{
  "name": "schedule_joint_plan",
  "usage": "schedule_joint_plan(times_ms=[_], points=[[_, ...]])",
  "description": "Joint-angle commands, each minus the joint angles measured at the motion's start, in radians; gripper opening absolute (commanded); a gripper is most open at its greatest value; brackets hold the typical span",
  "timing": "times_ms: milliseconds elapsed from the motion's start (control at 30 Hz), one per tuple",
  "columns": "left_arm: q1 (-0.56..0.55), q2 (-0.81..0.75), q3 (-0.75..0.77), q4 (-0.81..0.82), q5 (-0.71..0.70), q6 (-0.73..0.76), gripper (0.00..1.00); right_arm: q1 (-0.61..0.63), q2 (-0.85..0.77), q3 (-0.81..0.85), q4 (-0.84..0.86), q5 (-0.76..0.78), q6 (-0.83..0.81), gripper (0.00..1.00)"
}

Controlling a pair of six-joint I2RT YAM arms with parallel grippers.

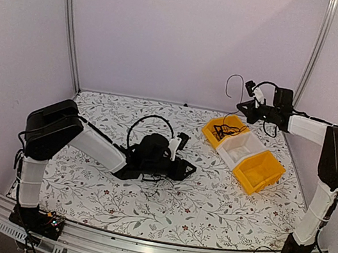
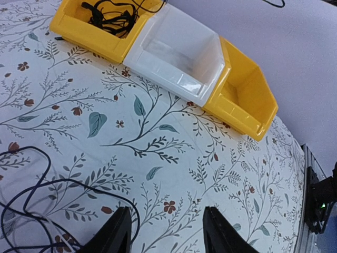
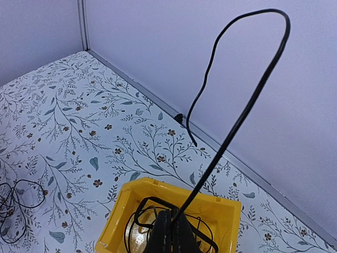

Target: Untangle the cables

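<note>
Top view: left jaws low over desk [image 1: 220,206] centre; right jaws raised above far yellow bin [image 1: 209,135], black cable [image 1: 227,87] arching up.
Left wrist: left jaws spread, gripping nothing; cable loops [image 2: 79,182] on desk beside.
Right wrist: right jaws pinching black cable; cable coil [image 3: 150,199] in yellow bin.

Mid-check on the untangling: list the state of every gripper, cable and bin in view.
left gripper: open, holding nothing
right gripper: shut on black cable, raised
far yellow bin: holds tangled cables
white bin: empty
near yellow bin: empty
loose cable: lying on table, ungripped
</note>
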Motion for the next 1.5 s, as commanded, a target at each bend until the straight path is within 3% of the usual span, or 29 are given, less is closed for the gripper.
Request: schedule_joint_plan(times_ms=[0,500,900,1200,1467], points=[[-0.009,0.017,0.011,0.009,0.008,0.005,0.46,-0.004,-0.006,-0.034,-0.003,0.033,-0.037,0.0],[-0.009,0.015,0.004,0.01,0.001,0.005,0.46,-0.004,0.13,-0.029,-0.057,0.174,-0.199,0.0],[-0.007,0.023,0.005,0.014,0.002,0.002,0.46,-0.004,0.147,-0.025,-0.116,0.241,-0.313,0.0],[-0.007,0.031,0.007,0.018,0.002,-0.002,0.46,-0.004,0.18,0.022,-0.166,0.358,-0.486,0.0],[-0.008,0.036,0.01,0.019,0.001,-0.004,0.46,0.006,0.236,0.145,-0.184,0.402,-0.524,0.0]])
